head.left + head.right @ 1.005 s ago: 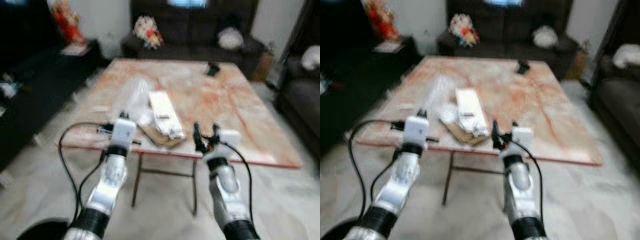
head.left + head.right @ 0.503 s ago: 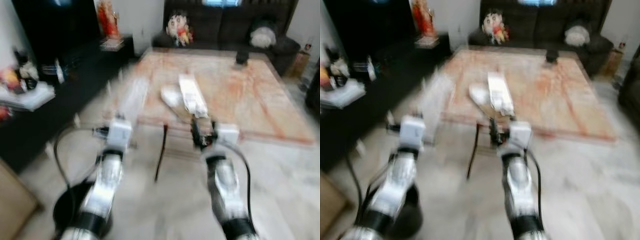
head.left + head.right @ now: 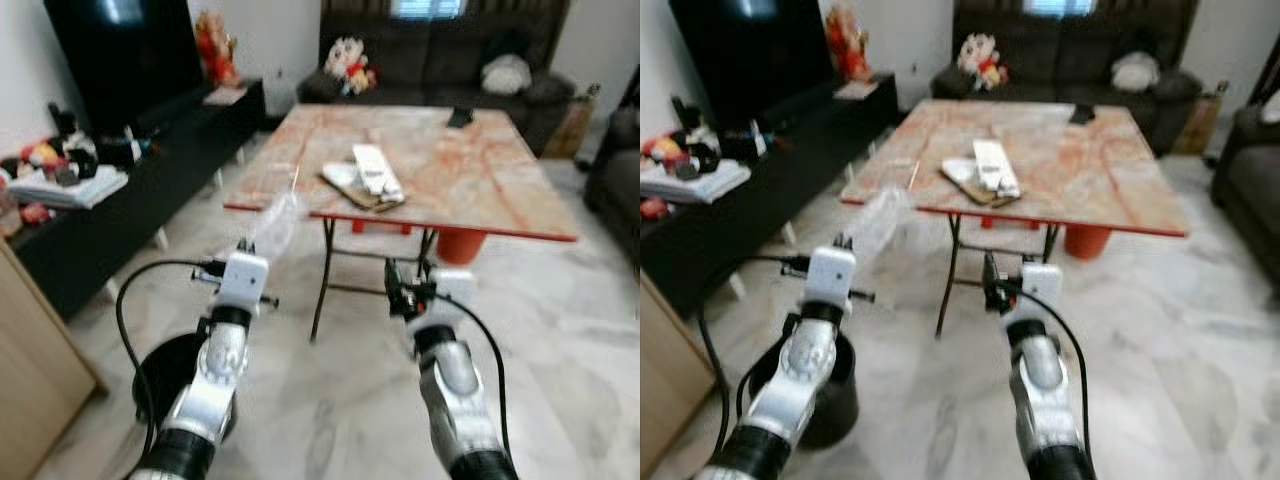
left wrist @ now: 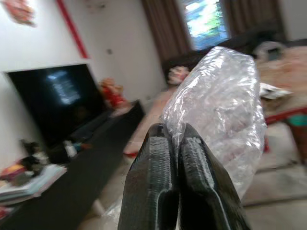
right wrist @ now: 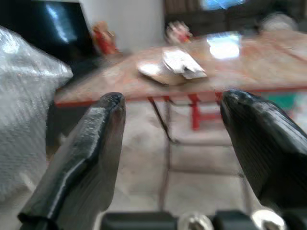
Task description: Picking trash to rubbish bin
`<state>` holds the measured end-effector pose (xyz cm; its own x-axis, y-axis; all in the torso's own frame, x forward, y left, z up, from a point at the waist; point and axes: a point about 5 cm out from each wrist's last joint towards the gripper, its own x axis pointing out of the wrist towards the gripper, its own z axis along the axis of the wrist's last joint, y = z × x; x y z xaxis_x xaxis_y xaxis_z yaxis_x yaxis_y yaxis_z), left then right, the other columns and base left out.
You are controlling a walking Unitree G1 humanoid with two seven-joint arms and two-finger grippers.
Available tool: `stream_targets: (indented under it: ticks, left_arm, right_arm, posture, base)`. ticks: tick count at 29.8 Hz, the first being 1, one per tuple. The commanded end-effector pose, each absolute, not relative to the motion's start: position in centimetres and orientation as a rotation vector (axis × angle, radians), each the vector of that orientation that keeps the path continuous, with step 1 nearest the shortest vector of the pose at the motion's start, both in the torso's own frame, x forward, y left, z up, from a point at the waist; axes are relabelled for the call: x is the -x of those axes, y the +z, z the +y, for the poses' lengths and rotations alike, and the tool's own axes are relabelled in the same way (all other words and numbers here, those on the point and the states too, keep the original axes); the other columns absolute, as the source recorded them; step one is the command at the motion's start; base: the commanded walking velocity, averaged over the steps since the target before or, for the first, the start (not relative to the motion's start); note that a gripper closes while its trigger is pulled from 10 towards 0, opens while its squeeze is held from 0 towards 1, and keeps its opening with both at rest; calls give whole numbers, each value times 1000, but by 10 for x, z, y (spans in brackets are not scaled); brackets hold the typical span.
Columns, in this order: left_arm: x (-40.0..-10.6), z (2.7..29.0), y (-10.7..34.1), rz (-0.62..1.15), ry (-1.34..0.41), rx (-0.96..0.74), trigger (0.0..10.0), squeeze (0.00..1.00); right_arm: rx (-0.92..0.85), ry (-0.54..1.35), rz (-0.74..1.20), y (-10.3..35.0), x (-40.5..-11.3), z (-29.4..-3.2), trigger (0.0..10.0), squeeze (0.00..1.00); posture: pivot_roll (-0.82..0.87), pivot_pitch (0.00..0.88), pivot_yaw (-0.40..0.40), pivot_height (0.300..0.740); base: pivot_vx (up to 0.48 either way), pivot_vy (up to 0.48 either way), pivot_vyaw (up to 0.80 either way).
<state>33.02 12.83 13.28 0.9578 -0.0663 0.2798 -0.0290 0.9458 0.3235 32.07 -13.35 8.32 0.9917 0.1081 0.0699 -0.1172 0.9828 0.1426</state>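
**Bag in left pincer, bin low at 7 o'clock**

Left gripper (image 4: 165, 143): fingers pressed together on the clear plastic bag (image 4: 218, 110), pinching a gathered fold near its lower edge. Bag stands up and away from the fingertips, long axis roughly in line with the fingers. Crinkled, see-through, puffed with air; looks light and floppy, likely to sag or swing once tilted.

Right gripper (image 5: 168, 139): fingers spread wide, nothing between them. Held out in front at about waist level, near the table's (image 3: 520, 215) front edge but apart from it.

Rubbish bin (image 3: 830, 385): black, round, on the marble floor, partly hidden behind the left forearm. From the left gripper in the head views it lies at about 7 o'clock, below and closer to the robot. Left arm is clearly the nearer one.

Judgement: bag is carried but not yet over the opening; the move turns on bringing the left gripper down and back above the rim.

More litter on the table: white packet (image 3: 375, 172) on flat cardboard (image 3: 345, 190).
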Motion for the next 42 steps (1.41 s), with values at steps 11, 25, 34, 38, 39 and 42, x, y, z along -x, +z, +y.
stream_targets:
  ticks: [11, 25, 34, 38, 39, 42]
  left_arm:
    - [-290, 191, 12, 331, 28, -294, 10000, 0]
    - [-242, 207, -38, 601, 50, -318, 10000, 0]
    - [-236, 210, -43, 627, 56, -315, 10000, 0]
    - [-234, 211, -44, 632, 55, -318, 10000, 0]
    - [-234, 211, -44, 632, 55, -318, 10000, 0]
    - [-234, 211, -44, 631, 57, -317, 10000, 0]
  right_arm:
    - [-106, 24, 477, -26, -258, -163, 10000, 0]
    - [-71, 11, 675, -57, -225, -168, 10000, 0]
    - [-91, 9, 714, -61, -221, -167, 10000, 0]
    - [-94, 8, 716, -61, -220, -166, 10000, 0]
    - [-94, 8, 716, -61, -220, -166, 10000, 0]
    - [-97, 4, 724, -62, -220, -166, 10000, 0]
  posture:
    - [157, 9, -18, 740]
    - [155, 17, -16, 740]
    - [150, 5, -17, 740]
    - [152, 0, -14, 740]
    - [152, 0, -14, 740]
    - [152, 0, -14, 740]
  base:
    - [0, 0, 0]
    - [256, 0, 294]
    - [324, 0, 165]
    - [330, 0, 0]
    - [330, 0, 0]
    - [326, 0, 0]
